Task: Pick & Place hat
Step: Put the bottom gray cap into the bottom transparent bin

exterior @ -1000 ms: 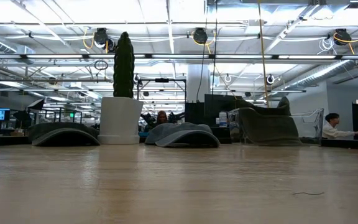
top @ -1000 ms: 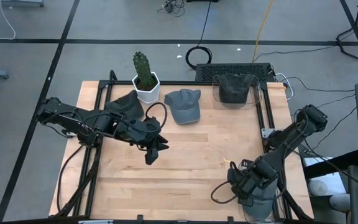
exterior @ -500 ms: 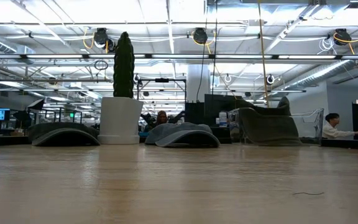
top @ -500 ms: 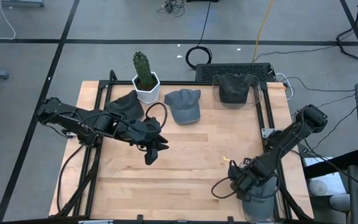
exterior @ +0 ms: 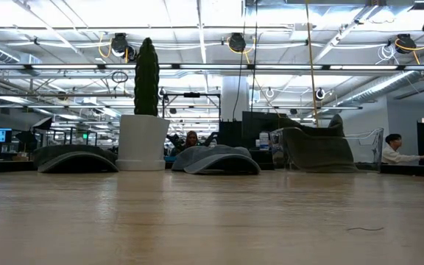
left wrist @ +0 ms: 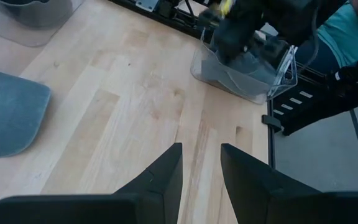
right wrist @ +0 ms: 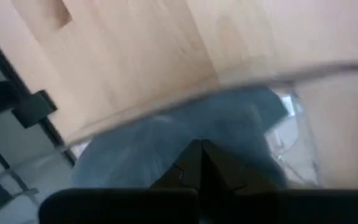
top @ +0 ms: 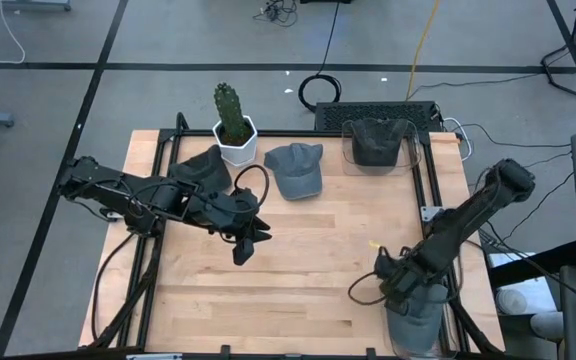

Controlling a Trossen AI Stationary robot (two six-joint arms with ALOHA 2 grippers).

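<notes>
Since a second ago the right arm has swung its elbow outward and its right claw has sunk a little over the clear bin at the desk's near right corner. Its fingers look pressed together over the grey hat inside, blurred. The left claw hangs parted mid-desk. Another hat lies by the cactus. No writing legible.

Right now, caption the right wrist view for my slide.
Right pincer, fingers together, above a blue-grey hat inside the clear bin.
</notes>
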